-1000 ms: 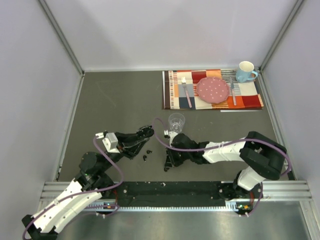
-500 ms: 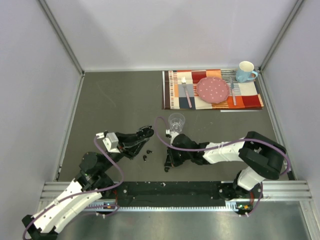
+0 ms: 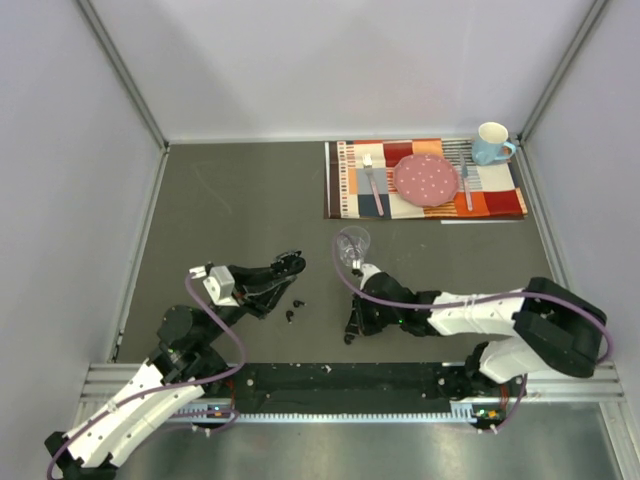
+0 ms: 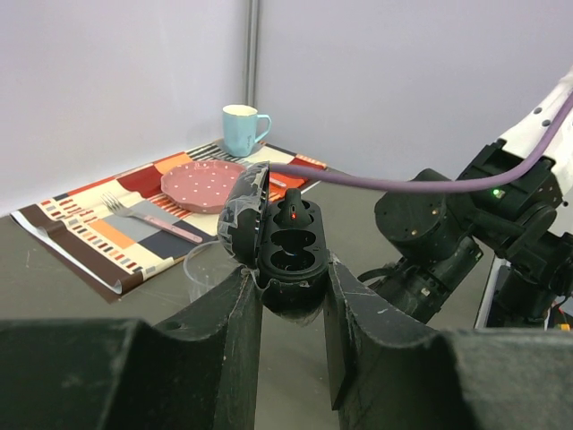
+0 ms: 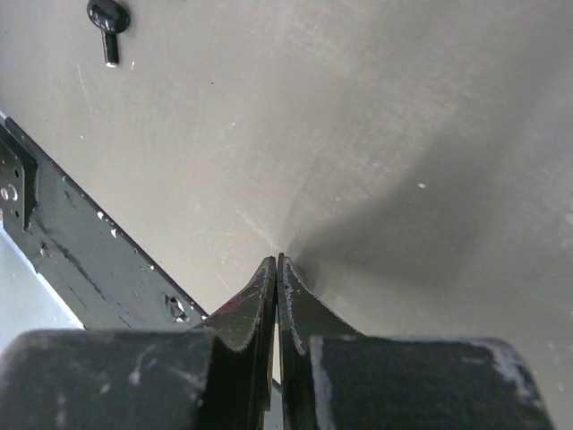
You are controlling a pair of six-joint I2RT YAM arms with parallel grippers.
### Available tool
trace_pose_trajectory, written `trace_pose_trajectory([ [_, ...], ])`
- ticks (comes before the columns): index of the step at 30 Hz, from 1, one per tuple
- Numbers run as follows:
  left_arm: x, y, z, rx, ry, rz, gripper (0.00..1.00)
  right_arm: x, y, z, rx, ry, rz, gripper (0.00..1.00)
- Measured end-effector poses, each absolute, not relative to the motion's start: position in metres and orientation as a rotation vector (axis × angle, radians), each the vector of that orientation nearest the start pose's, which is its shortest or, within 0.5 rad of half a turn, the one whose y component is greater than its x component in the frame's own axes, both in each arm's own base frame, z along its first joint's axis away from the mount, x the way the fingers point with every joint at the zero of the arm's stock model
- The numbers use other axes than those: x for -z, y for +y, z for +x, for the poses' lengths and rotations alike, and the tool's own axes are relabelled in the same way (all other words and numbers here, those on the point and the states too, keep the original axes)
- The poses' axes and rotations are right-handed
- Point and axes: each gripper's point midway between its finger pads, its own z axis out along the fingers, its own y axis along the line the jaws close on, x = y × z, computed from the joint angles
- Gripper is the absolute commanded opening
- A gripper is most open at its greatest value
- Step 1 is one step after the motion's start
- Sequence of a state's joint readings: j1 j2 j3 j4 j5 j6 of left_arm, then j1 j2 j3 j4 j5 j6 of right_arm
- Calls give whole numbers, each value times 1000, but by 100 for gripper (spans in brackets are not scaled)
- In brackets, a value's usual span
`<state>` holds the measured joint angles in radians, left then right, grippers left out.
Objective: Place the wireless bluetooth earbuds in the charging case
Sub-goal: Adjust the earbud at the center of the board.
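Note:
My left gripper (image 3: 287,268) is shut on the open black charging case (image 4: 291,255) and holds it above the table, lid (image 4: 242,215) tipped left. One black earbud (image 4: 296,211) with a red light sits in the case's far slot; the near slot is empty. Two loose earbuds (image 3: 299,303) (image 3: 290,316) lie on the grey table below the case. My right gripper (image 3: 351,331) points at the table right of them, its jaws shut with nothing visible between them (image 5: 277,262). One earbud (image 5: 108,16) lies far ahead of it in the right wrist view.
A clear plastic cup (image 3: 352,243) stands just behind the right arm's wrist. A striped placemat (image 3: 425,180) at the back right carries a pink plate (image 3: 426,178), a fork, a knife and a blue mug (image 3: 491,143). The black base rail (image 5: 81,251) runs close beside the right gripper.
The right arm has swung its elbow to the right and its gripper has shifted slightly right. The left arm and the case have stayed put.

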<state>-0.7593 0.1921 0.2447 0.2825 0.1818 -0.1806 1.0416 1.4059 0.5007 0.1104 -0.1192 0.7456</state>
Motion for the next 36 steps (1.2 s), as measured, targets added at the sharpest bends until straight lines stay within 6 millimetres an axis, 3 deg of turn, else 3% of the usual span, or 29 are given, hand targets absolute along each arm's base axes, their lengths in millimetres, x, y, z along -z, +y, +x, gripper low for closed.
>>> trace_pose_trajectory([
  [7, -276, -199, 154, 919, 1191, 521, 0, -31, 273, 135, -851, 2511, -279, 0],
  [16, -274, -199, 154, 918, 1196, 520, 0, -21, 217, 176, -703, 2489, 165, 0],
  [25, -273, -199, 155, 918, 1197, 520, 0, -30, 189, 199, -648, 2404, 429, 0],
  [28, -272, -198, 155, 916, 1198, 517, 0, -30, 185, 196, -654, 2401, 442, 18],
  [32, -269, -198, 156, 912, 1205, 514, 0, -20, 178, 186, -637, 2426, 445, 32],
  [36, -268, -198, 156, 912, 1208, 514, 0, -23, 177, 181, -673, 2410, 447, 34],
])
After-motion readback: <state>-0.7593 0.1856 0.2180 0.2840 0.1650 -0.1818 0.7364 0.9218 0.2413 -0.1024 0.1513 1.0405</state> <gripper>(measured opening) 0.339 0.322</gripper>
